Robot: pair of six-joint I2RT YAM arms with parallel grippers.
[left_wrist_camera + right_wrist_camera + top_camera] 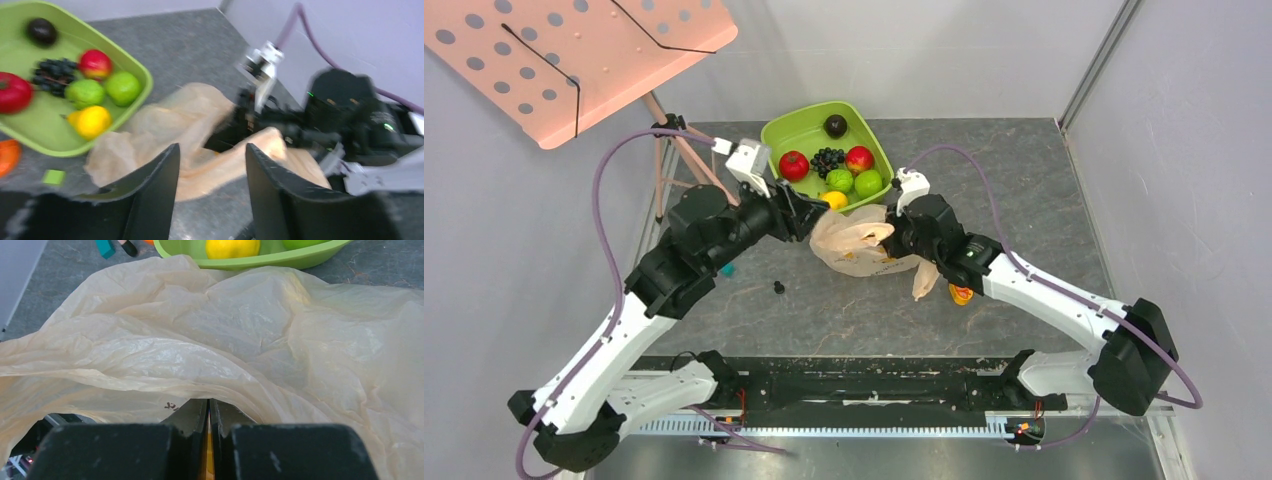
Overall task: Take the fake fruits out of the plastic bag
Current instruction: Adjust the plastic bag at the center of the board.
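1. A green tub (pixel 804 125) is sitting at the far middle of the grey stone-patterned table (pixel 1024 180).
2. A dark round fruit (pixel 835 125) is lying alone at the tub's far side.
3. A red fruit (pixel 794 165), a blackish grape bunch (pixel 827 160) and a red apple (pixel 859 159) are lying in a row across the tub's middle.
4. Two green fruits (pixel 840 180) (pixel 868 183) are lying side by side on the near side of that row.
5. A pink perforated stand (pixel 574 50) is tilting over the far left corner.
6. A teal block (pixel 727 270) and a small black object (pixel 778 287) are lying apart on the table, near of the tub.
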